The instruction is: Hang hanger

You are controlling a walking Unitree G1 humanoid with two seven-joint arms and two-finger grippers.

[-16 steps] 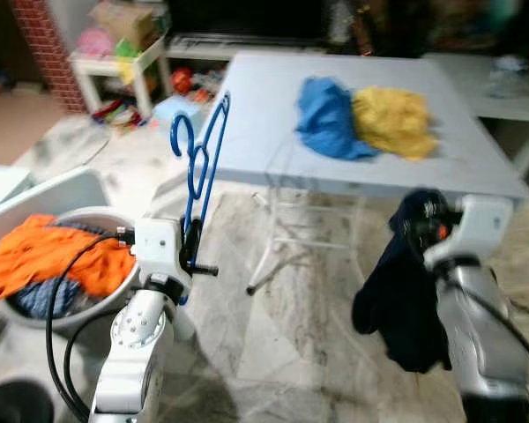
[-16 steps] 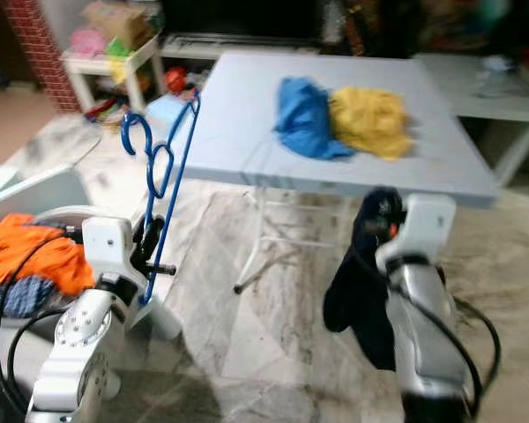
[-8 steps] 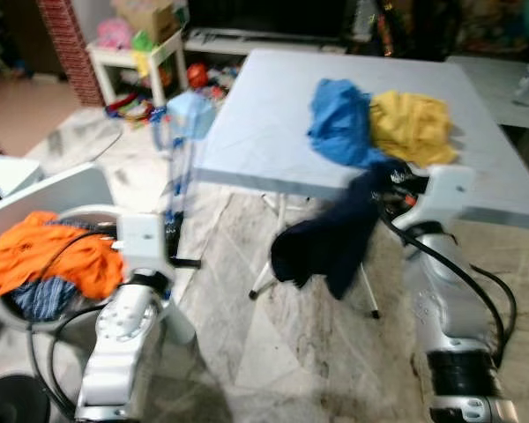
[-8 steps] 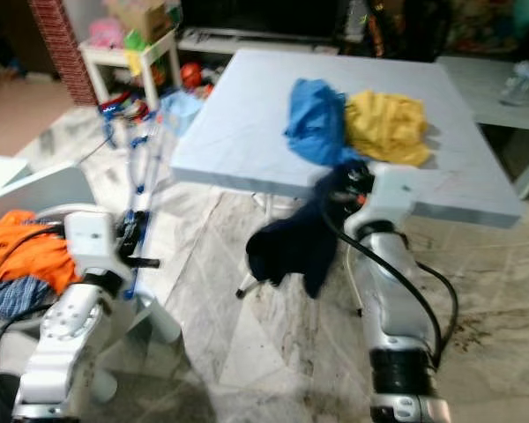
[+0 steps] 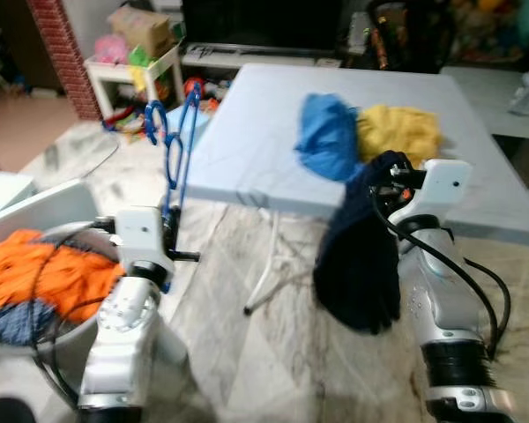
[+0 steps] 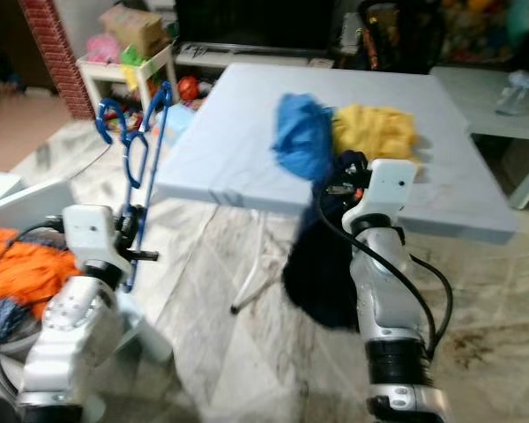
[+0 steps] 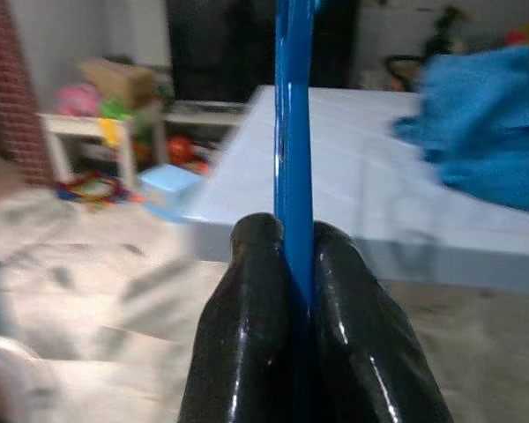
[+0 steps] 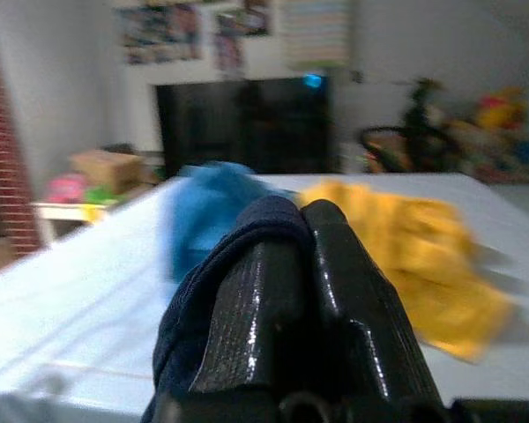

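Note:
A blue plastic hanger [image 5: 172,145] stands upright in front of the table's left corner, and my left gripper [image 5: 168,227] is shut on its lower bar. In the left wrist view the blue bar [image 7: 293,132] runs up from between the closed black fingers [image 7: 247,308]. My right gripper [image 5: 390,169] is at the table's near edge, shut on a dark navy garment [image 5: 360,260] that hangs below it toward the floor. In the right wrist view the navy cloth [image 8: 198,308] wraps over the closed fingers [image 8: 335,264].
A grey folding table [image 5: 256,132] carries a blue cloth [image 5: 324,137] and a yellow cloth [image 5: 398,132]. A white laundry basket [image 5: 35,211] with orange clothes [image 5: 44,273] stands at my left. A white shelf [image 5: 132,62] with toys stands behind. The floor is marble tile.
The view shifted as I moved. The navy garment, swung out to the left half a second ago, now hangs straight under my right gripper. The hanger stays upright in my left gripper.

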